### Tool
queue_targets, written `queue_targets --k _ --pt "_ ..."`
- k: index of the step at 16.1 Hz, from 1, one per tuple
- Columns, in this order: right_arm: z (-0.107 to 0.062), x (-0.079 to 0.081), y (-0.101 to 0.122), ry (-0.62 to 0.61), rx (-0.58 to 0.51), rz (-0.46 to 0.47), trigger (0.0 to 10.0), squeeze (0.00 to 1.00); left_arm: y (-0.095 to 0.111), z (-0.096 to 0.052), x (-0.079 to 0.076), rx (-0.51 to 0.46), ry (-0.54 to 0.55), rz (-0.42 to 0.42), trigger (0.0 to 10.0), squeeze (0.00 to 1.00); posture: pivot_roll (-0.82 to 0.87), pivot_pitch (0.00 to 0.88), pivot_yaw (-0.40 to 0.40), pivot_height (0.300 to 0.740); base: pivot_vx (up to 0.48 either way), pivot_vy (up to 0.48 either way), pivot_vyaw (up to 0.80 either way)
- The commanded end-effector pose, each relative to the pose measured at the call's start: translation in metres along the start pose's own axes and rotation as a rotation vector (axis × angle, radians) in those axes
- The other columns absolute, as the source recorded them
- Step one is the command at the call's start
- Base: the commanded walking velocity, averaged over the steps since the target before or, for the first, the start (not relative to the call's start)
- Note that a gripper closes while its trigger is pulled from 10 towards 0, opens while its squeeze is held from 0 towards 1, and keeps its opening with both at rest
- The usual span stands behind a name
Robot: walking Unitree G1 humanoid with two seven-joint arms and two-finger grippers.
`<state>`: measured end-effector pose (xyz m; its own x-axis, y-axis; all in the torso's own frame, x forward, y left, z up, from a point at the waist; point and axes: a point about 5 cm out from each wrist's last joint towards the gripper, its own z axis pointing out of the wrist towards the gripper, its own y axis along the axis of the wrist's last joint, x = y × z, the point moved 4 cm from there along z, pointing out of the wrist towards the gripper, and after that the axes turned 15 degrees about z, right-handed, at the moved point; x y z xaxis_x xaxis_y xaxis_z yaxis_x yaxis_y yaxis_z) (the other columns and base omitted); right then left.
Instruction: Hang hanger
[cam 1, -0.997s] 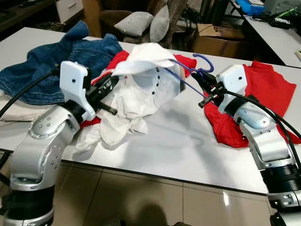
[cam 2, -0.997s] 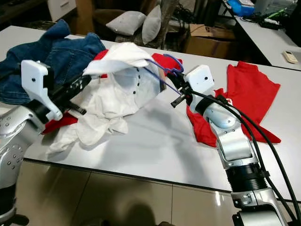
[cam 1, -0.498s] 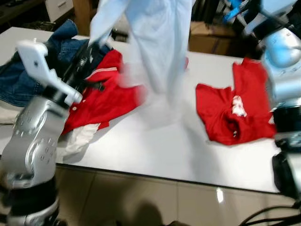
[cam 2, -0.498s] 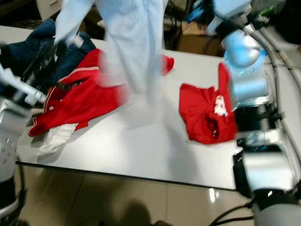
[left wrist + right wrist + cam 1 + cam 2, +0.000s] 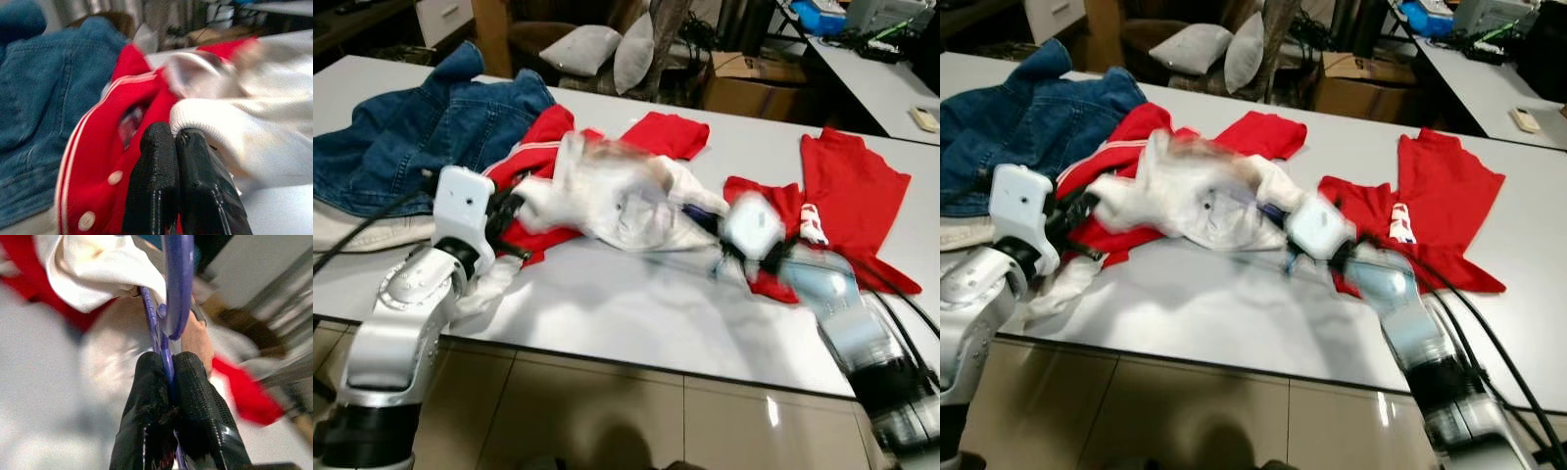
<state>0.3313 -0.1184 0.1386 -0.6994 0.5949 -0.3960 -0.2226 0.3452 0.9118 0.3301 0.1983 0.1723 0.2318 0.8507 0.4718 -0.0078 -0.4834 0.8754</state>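
Right wrist view shows our right gripper (image 5: 168, 377) with its two black fingers (image 5: 146, 396) pressed together on the thin purple hanger (image 5: 176, 279), the hook curving up just past the fingertips. From the head camera we see that gripper (image 5: 705, 227) low over the white table (image 5: 636, 313), at the right edge of the white shirt (image 5: 617, 196), which lies bunched and blurred across the middle of the table; the hanger is mostly hidden in the cloth there. Our left gripper (image 5: 177, 142) has its fingers closed together, and the cuff of the white shirt sits right at the fingertips, though we cannot tell if cloth is caught between them. It sits at the left end of the shirt, over a red garment with white stripes (image 5: 533, 157). A denim jacket (image 5: 421, 127) lies at the far left, and a red T-shirt (image 5: 847, 181) lies spread to the right, partly under our right arm
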Motion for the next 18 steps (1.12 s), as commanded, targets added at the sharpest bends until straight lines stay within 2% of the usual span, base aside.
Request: queue_targets --k 1,3,4,5,6,8,9,10,12,14,15,16,18 --pt "-0.012 0.009 0.009 0.102 -0.004 0.036 10.0 0.0 0.001 0.009 0.011 0.027 0.076 0.005 10.0 0.0 0.0 0.0 -0.054 0.74 0.0 0.0 0.0" --pt "-0.035 0.027 0.009 0.253 0.054 0.085 10.0 0.0 -0.012 0.018 0.021 0.102 0.15 0.043 10.0 0.0 0.0 0.0 -0.047 0.74 0.0 0.0 0.0" --pt "-0.043 0.032 0.008 0.299 0.08 0.096 10.0 0.0 -0.02 0.021 0.023 0.139 0.168 0.069 10.0 0.0 -0.01 0.0 -0.045 0.74 0.0 0.0 0.0" --pt "-0.061 0.04 0.009 0.386 0.138 0.138 10.0 0.0 -0.033 0.026 0.024 0.195 0.174 0.123 10.0 0.0 -0.01 0.0 -0.043 0.74 0.0 0.0 0.0" --pt "-0.072 0.042 0.01 0.421 0.169 0.152 10.0 0.0 -0.038 0.028 0.021 0.209 0.159 0.127 10.0 0.0 -0.02 0.0 -0.037 0.74 0.0 0.0 0.0" --pt "-0.097 0.038 0.013 0.466 0.248 0.189 10.0 0.0 -0.054 0.03 0.012 0.258 0.098 0.161 10.0 0.0 -0.03 0.0 -0.024 0.74 0.0 0.0 0.0" --pt "-0.104 0.035 0.017 0.467 0.256 0.205 10.0 0.0 -0.059 0.029 0.008 0.271 0.075 0.151 10.0 0.0 -0.03 0.0 -0.024 0.74 0.0 0.0 0.0" --pt "-0.109 0.03 0.024 0.456 0.256 0.224 10.0 0.0 -0.064 0.028 0.005 0.283 0.056 0.154 10.0 0.0 -0.03 0.0 -0.023 0.74 0.0 0.0 0.0" --pt "-0.13 0.016 0.045 0.426 0.261 0.264 10.0 0.0 -0.081 0.021 -0.007 0.302 -0.026 0.204 10.0 0.0 -0.03 0.0 -0.021 0.74 0.0 0.0 0.0" --pt "-0.136 0.006 0.047 0.382 0.286 0.249 10.0 0.0 -0.084 0.019 -0.002 0.308 -0.002 0.214 10.0 0.0 -0.03 0.0 -0.022 0.74 0.0 0.0 0.0" --pt "-0.138 -0.013 0.042 0.272 0.32 0.195 10.0 0.0 -0.08 0.021 0.013 0.287 0.074 0.197 10.0 0.0 -0.03 0.0 -0.024 0.74 0.0 0.0 0.0" --pt "-0.135 -0.027 0.039 0.184 0.316 0.179 10.0 0.0 -0.072 0.023 0.022 0.255 0.131 0.145 10.0 0.0 -0.03 0.0 -0.024 0.74 0.0 0.0 0.0" --pt "-0.133 -0.015 0.052 0.265 0.246 0.267 10.0 0.0 -0.069 0.025 0.027 0.238 0.137 0.106 10.0 0.0 -0.02 0.0 -0.033 0.74 0.0 0.0 0.0"
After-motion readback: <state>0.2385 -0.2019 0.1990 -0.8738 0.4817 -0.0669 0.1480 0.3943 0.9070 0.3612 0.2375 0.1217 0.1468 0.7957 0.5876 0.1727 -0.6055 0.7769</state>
